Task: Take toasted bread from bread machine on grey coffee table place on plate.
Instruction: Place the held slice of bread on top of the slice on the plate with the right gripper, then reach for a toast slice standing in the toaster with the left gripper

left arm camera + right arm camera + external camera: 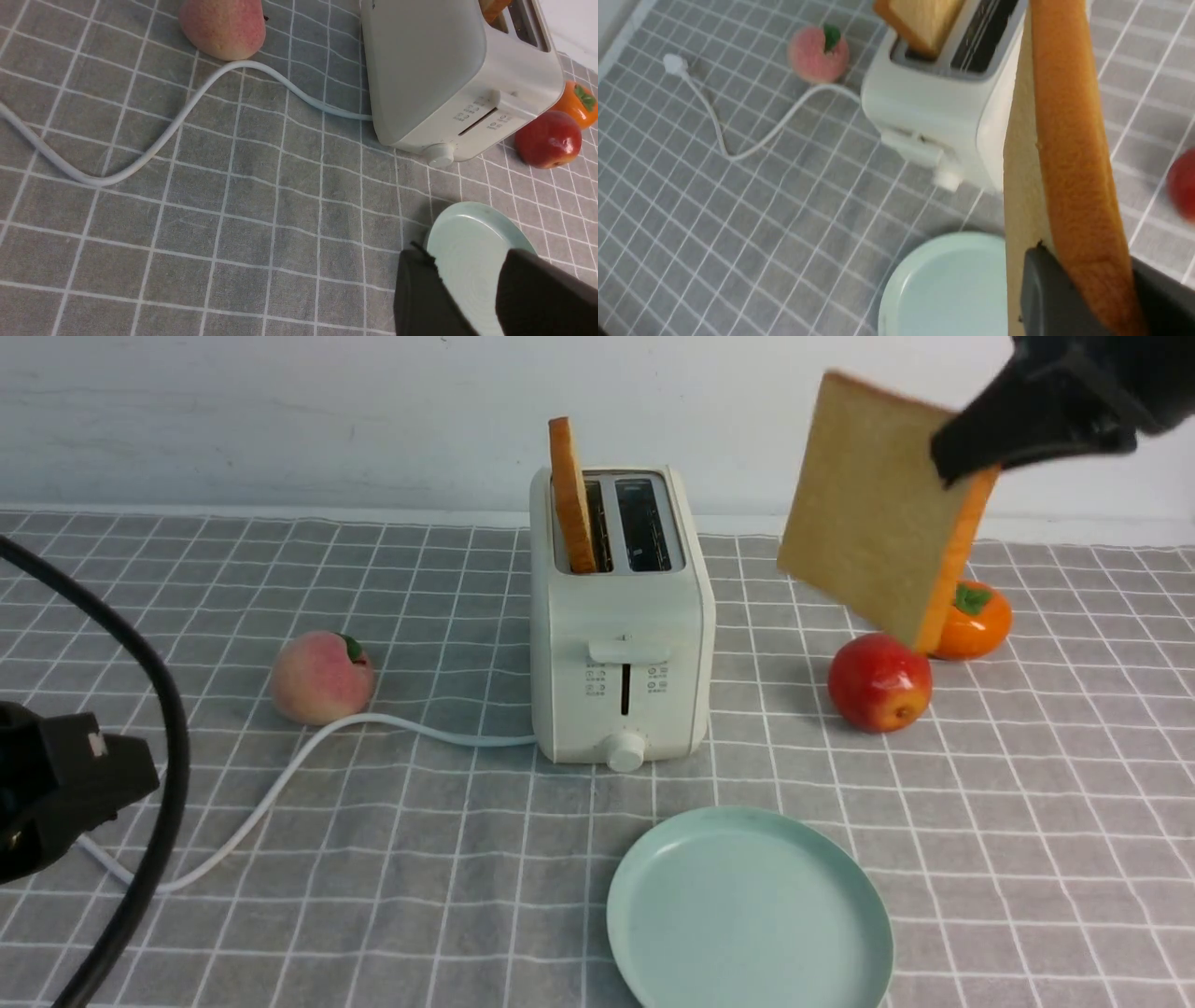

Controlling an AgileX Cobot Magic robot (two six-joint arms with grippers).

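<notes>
Jaws of the right gripper (pixel 971 462) are clamping a corner of one toasted bread slice (pixel 873 523); we are seeing it hanging tilted at upper right of the front frame, over the red apple (pixel 879 683) and persimmon (pixel 980 625). Jaws of the left gripper (pixel 467 298), lower left edge, are standing apart. We are seeing the second slice (pixel 571 495) standing upright in the bread machine (pixel 621 653), left slot, centre frame. Lower centre, the plate (pixel 747 915) is lying on the grey coffee table (pixel 420 859).

No legible text, bread machine (pixel 621 616) markings blurred
</notes>
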